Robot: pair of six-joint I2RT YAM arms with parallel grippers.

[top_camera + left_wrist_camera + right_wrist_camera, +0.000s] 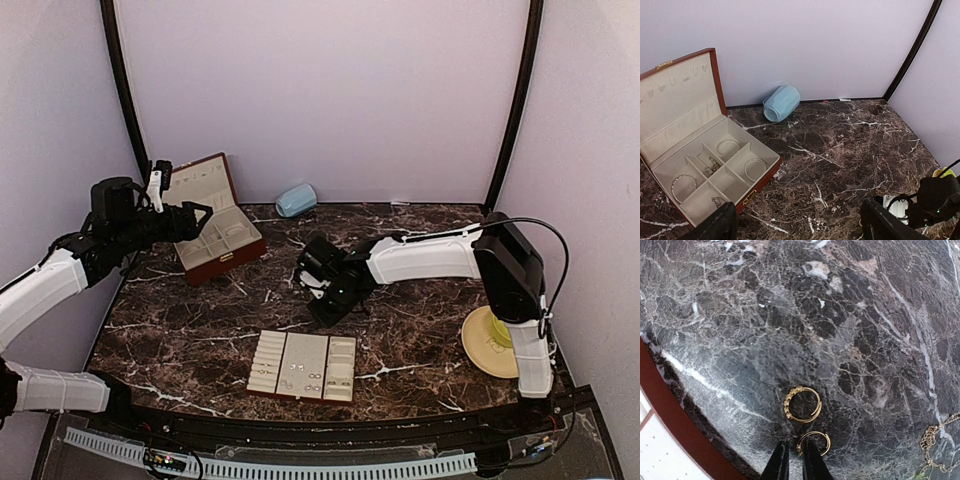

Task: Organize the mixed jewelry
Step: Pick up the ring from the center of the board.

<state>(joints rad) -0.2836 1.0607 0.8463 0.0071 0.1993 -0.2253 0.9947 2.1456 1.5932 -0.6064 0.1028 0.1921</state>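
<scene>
Marble table (200, 340), dark with white veins, is seen under both arms. The right gripper (793, 462) is lowered to the surface near the table's middle, its fingertips (778, 465) drawn almost together at the bottom of the wrist view. A small gold hoop (814, 441) lies just beside the tips, touching or nearly touching one of them; whether it is actually pinched cannot be told. A beaded gold ring (802, 404) lies flat on the marble just beyond the hoop, apart from the fingers. A thin gold chain (935, 440) is seen at the right edge of that view, well apart from the rings. A red-brown edge with cream lining, belonging to the tray (660, 440), fills the lower left corner there.

In the overhead view the cream-lined tray (303, 366) lies flat at the near middle of the table, with several tiny metal pieces (300, 378) set in its central slots. The left gripper (196, 215) is held at the far left with jaws spread wide and nothing between them, just beside the open red-brown jewelry box (715, 172). Bracelets (728, 147) rest in the box's compartments. A pale blue cup (781, 102) lies on its side at the far wall. A yellow plate (488, 345) sits at the near right.
</scene>
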